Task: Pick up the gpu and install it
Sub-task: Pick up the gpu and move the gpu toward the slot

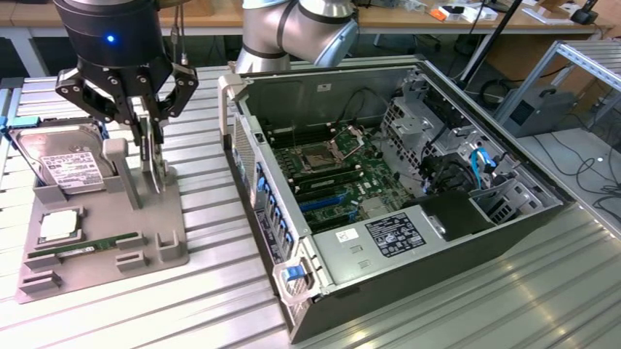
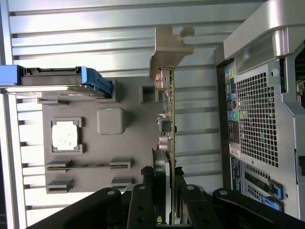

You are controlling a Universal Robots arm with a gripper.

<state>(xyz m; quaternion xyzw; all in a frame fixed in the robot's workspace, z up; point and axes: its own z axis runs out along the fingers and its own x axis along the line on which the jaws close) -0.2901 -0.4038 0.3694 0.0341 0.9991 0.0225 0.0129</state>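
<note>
Between the 2 fingers [image 2: 141, 202] of the gripper [image 1: 148, 116], the gpu [image 2: 167, 119] sits clamped edge-on. Beneath them, a gray tray [image 1: 97, 247] likely props it upright for grasping.

Silver-grey arm wearing a glossy black wrist and a black linkage gripper.
The arm [image 1: 296, 33] is showing rounded silver-grey joint housings with light blue caps. The wrist housing [image 1: 136, 29] is appearing as a shiny black cylinder, a small blue light [image 1: 110, 38] glowing on its face and a thin dark cable [image 1: 177, 43] running along its three o'clock side. The gripper [image 1: 147, 156] is showing angular black links branching toward five and seven o'clock, with small silver pins [image 2: 138, 187] shining at the pivots.
</note>
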